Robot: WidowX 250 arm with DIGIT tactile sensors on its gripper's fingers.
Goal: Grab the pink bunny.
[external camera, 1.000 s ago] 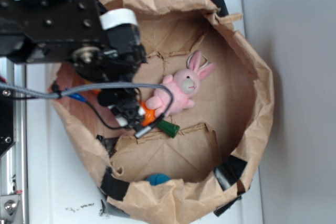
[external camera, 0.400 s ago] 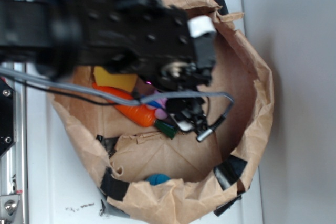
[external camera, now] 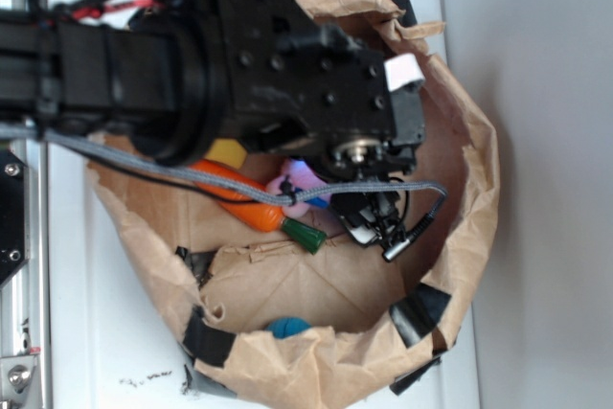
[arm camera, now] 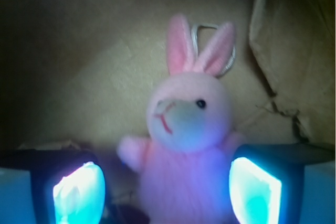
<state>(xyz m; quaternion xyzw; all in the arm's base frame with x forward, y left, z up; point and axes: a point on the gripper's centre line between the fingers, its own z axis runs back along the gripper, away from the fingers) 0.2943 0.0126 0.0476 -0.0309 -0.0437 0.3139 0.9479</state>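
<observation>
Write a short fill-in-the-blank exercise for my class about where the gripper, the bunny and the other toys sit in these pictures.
1. The pink bunny lies inside a brown paper ____.
2. In the wrist view, the bunny's body sits ____ the two lit fingers of the gripper.
3. The toy carrot is orange with a ____ top.
4. The gripper's jaws are ____, one on each side of the bunny.

Missing words: bag; between; green; open

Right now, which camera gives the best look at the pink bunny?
The wrist view. It shows the pink bunny head-on, with ears, face and body visible between the open gripper fingers. In the exterior view the arm hides most of it; only a small pink patch shows beside the carrot.
</observation>
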